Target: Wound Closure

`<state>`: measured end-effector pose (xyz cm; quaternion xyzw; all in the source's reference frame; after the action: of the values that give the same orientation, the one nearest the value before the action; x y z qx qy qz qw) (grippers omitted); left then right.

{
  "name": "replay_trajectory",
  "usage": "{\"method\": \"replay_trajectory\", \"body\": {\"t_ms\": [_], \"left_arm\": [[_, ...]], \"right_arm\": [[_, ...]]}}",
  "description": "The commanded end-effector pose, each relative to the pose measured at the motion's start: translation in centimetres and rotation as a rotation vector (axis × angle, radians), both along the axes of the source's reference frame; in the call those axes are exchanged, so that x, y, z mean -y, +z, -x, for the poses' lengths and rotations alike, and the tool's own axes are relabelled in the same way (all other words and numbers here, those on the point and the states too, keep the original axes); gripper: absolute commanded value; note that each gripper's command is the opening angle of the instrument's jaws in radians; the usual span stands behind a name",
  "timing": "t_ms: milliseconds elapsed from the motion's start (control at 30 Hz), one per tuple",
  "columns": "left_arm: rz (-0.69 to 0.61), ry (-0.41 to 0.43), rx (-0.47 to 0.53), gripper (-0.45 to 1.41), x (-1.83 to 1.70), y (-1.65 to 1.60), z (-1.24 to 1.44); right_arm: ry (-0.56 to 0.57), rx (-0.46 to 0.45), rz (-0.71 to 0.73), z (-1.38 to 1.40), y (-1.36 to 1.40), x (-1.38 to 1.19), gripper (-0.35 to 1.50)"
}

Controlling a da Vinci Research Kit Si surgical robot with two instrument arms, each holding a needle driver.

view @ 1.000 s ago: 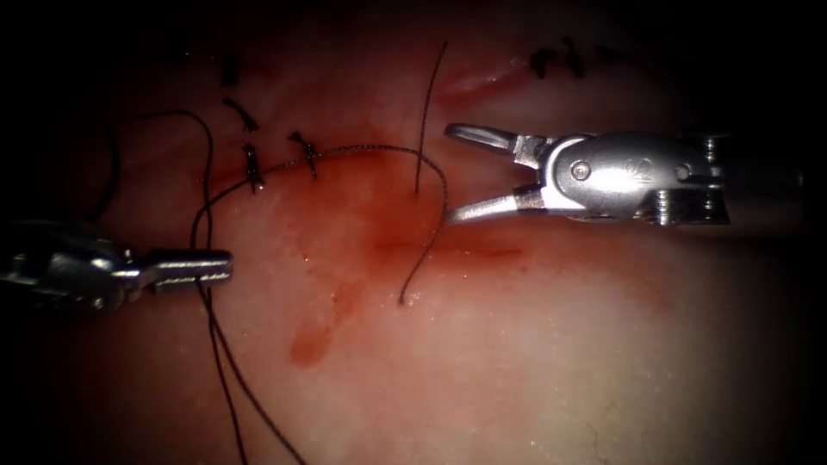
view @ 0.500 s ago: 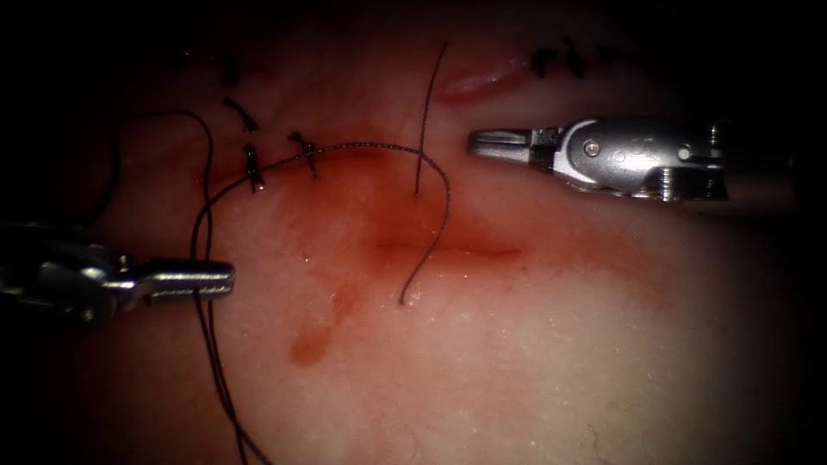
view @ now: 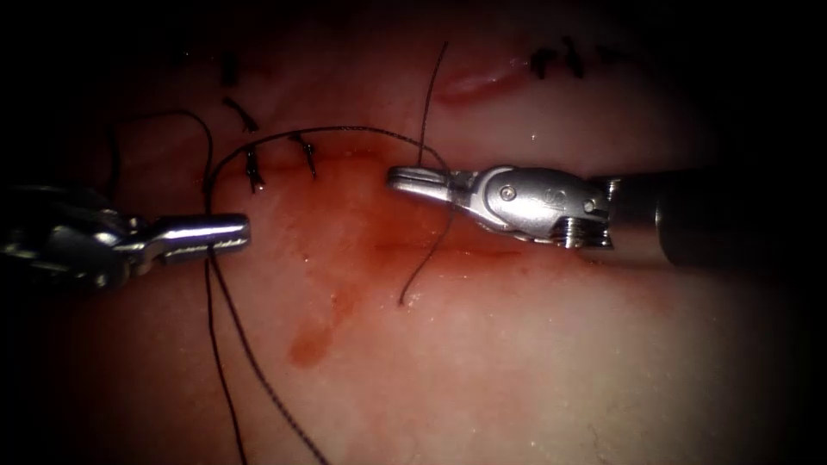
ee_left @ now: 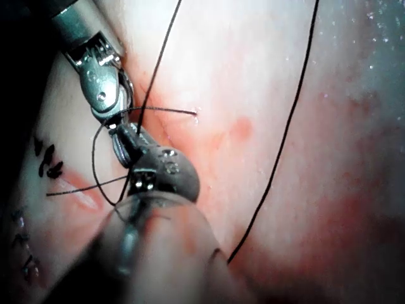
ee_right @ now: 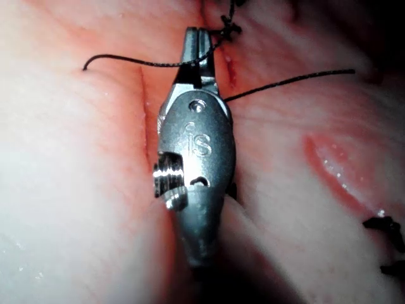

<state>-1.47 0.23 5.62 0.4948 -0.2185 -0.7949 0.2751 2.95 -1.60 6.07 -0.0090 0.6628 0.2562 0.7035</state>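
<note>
Left tool [view: 226, 231] sits left of the cut [view: 448, 251], fingers together and clamped on the thread [view: 258, 146], which rises from them and arches over two finished stitches [view: 251, 165]. Right tool [view: 412, 179] lies over the red fluid [view: 379, 226], fingers pressed together under the thread, shown close in the right wrist view [ee_right: 197, 47]. A loose tail [view: 424, 269] curls down across the cut onto the tissue [view: 534, 362]. I can't make out the needle

Dark thread [view: 345, 131] arcs over the reddened cut [view: 448, 250] in the tissue [view: 517, 362].
</note>
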Motion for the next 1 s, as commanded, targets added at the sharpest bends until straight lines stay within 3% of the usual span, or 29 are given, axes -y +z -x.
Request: {"method": "replay_trajectory", "body": {"t_ms": [33, 267, 500, 700, 867, 900, 1000], "left_arm": [[-0.02, 0.008, -0.011, -0.45, -0.03, 0.13, 0.07], [-0.235, 0.038, -0.064, -0.45, 0.05, 0.74, 0.16], [-0.274, 0.114, -0.084, -0.45, 0.25, 1.05, 0.47], [-0.277, 0.214, -0.07, -0.45, 0.55, 1.02, 0.81], [-0.278, 0.296, -0.005, -0.45, 0.68, 0.62, 0.97], [-0.279, 0.303, 0.001, -0.45, 0.68, 0.57, 0.97], [-0.28, 0.322, 0.015, -0.45, 0.7, 0.44, 0.97]], "right_arm": [[-0.001, -0.017, 0.001, -0.16, -0.05, -0.02, -0.35], [-0.002, -0.057, -0.007, -0.21, -0.21, -0.04, -0.35], [0.029, -0.076, -0.006, -0.25, -0.26, -0.08, -0.35], [0.065, -0.072, 0.001, -0.32, -0.24, -0.06, -0.35], [0.097, -0.045, 0.002, -0.42, -0.21, -0.01, -0.35], [0.093, -0.033, -0.002, -0.43, -0.2, -0.01, -0.32], [0.079, 0.01, -0.014, -0.49, -0.17, -0.02, 0.47]]}}
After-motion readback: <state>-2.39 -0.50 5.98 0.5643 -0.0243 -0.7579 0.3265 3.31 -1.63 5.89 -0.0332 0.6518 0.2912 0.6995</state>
